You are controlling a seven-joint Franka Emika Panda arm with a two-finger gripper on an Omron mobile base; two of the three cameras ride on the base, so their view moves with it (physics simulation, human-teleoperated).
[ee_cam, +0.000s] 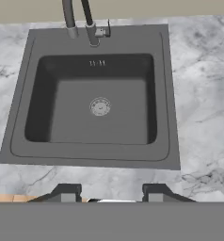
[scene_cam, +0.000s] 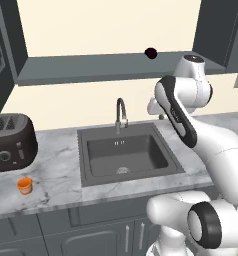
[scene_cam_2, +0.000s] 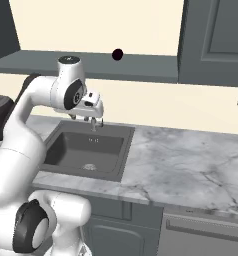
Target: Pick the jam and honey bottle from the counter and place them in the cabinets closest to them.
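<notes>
I have the gripper (ee_cam: 108,194) hanging above the sink (ee_cam: 99,41), looking straight down into the basin; its 2 tips are spread well apart and pinch nothing. The jam (scene_cam: 24,185) sits on the counter (scene_cam: 56,170) well left of the sink, near the front edge and just in front of the toaster (scene_cam: 11,142). I cannot find the honey bottle from here. The risk I see is the reach: the jar is tiny and squat, so misaligned jaws would only knock it toward the edge. Swinging left, the arm could clip the faucet (scene_cam: 120,114) or the toaster. The shelf (scene_cam: 111,67) above the sink is high, so a weak pinch may drop it.
</notes>
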